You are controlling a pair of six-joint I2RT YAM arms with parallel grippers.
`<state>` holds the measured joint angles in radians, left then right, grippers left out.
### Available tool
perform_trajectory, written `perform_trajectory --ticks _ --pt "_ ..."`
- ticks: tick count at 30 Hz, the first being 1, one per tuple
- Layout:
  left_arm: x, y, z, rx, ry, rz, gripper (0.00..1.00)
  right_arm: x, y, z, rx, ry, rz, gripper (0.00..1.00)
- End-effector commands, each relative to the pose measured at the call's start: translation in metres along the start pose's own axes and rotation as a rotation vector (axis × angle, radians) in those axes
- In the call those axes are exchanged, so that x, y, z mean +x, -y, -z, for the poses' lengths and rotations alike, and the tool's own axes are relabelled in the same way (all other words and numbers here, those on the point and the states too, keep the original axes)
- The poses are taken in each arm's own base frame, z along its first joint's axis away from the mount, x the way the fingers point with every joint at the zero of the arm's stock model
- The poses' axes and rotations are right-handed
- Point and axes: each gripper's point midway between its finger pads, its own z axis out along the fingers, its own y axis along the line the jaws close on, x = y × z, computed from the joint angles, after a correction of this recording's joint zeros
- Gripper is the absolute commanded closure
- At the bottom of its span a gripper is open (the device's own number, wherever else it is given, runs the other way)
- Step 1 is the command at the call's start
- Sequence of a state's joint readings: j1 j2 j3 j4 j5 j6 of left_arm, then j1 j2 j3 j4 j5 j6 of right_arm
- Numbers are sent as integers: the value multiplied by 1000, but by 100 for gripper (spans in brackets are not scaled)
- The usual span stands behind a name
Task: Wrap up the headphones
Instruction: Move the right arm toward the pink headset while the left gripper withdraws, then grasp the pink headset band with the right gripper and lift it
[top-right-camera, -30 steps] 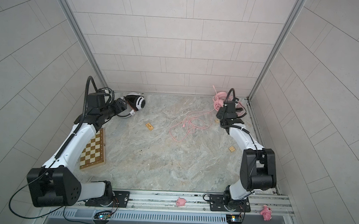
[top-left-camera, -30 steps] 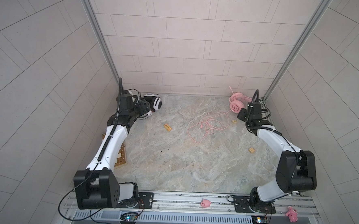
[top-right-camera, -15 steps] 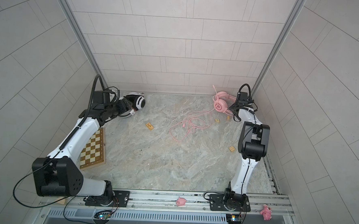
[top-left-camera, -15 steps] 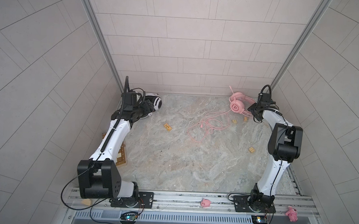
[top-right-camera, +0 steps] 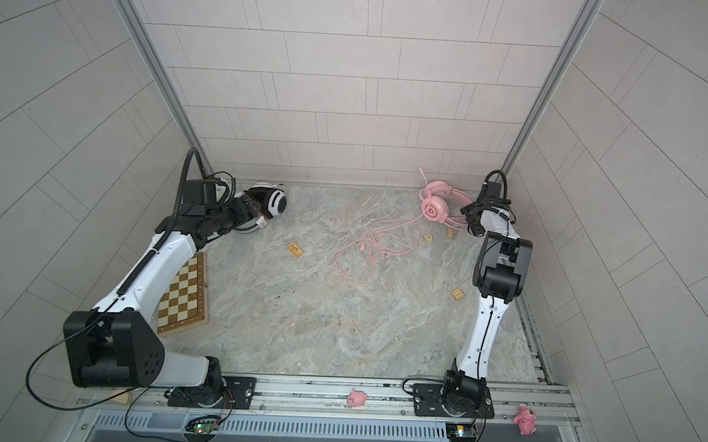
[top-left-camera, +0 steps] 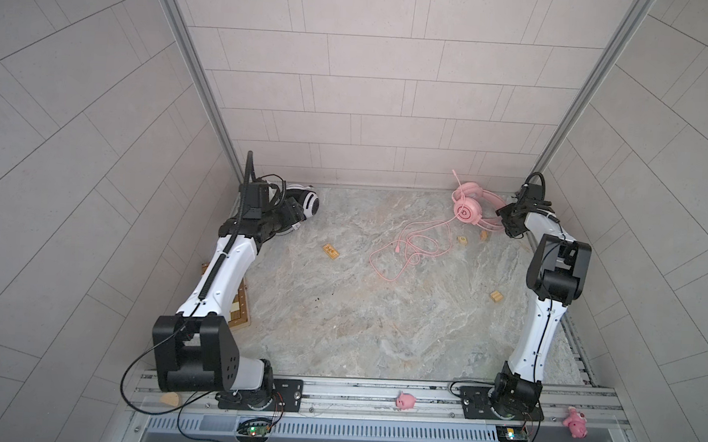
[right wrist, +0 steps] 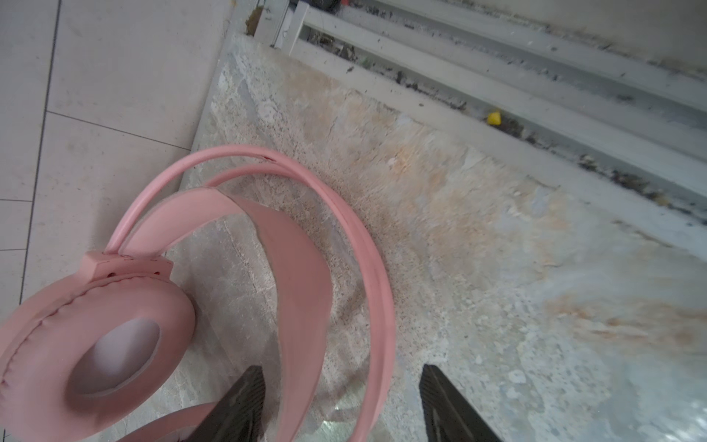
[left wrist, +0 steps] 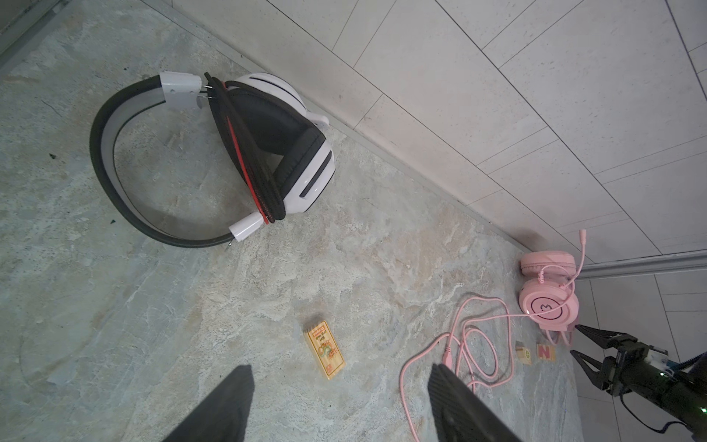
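1. Marbled stone table [top-left-camera: 359, 322], pale tiled walls [top-left-camera: 351, 84] on three sides, metal rail [top-left-camera: 376, 393] along the front.
2. White headphones [top-left-camera: 310, 199] sit in the far left corner. The pink headphones [top-left-camera: 467, 209] are far right, with the pink cord [top-left-camera: 409, 250] sprawled toward the middle.
3. Left claw [left wrist: 340, 368] is wide open and empty, near the white set.
4. Right claw [right wrist: 340, 366] is open too, pink headband between its jaws, not pinched, close to the right wall.
5. Middle and front are mostly free, just a chessboard [top-right-camera: 184, 296] at the left edge and a few small blocks [top-left-camera: 496, 297].
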<state>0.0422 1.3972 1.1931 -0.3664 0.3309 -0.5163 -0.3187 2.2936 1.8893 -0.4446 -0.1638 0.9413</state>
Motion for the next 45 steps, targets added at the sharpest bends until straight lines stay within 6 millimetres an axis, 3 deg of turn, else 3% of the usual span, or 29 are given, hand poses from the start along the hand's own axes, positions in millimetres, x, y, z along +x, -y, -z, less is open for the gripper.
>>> perform_trajectory --ticks 1,6,11,14,17,20,25,29,34,38,41,45 --pt "-8 11 4 25 12 -10 22 4 -3 -3 12 -35 -21 34" --pt "-7 11 4 27 9 -9 22 3 -2 -15 38 -41 1 34" --pt "-6 11 3 29 6 -9 22 11 4 -32 38 -67 -6 48" --pt "-7 12 3 31 6 -9 22 14 6 -36 41 -75 0 50" --pt "-7 12 3 31 7 -9 22 15 2 -39 16 -81 11 65" --pt "-6 12 2 32 3 -9 23 11 -6 -33 -12 -73 41 88" --pt "-6 13 2 41 -1 -9 22 -2 -27 -12 -84 -13 69 98" --pt "-5 13 1 39 -5 -10 24 -15 -59 20 -189 53 108 99" --pt "-6 15 3 43 -3 -19 25 -8 -120 81 -288 137 271 100" --pt "-8 31 5 124 12 -38 26 19 -171 149 -337 272 506 100" --pt "-9 40 10 163 39 -55 26 55 -203 189 -400 363 682 100" --pt "-7 47 10 188 33 -83 26 102 -225 242 -458 463 915 100"
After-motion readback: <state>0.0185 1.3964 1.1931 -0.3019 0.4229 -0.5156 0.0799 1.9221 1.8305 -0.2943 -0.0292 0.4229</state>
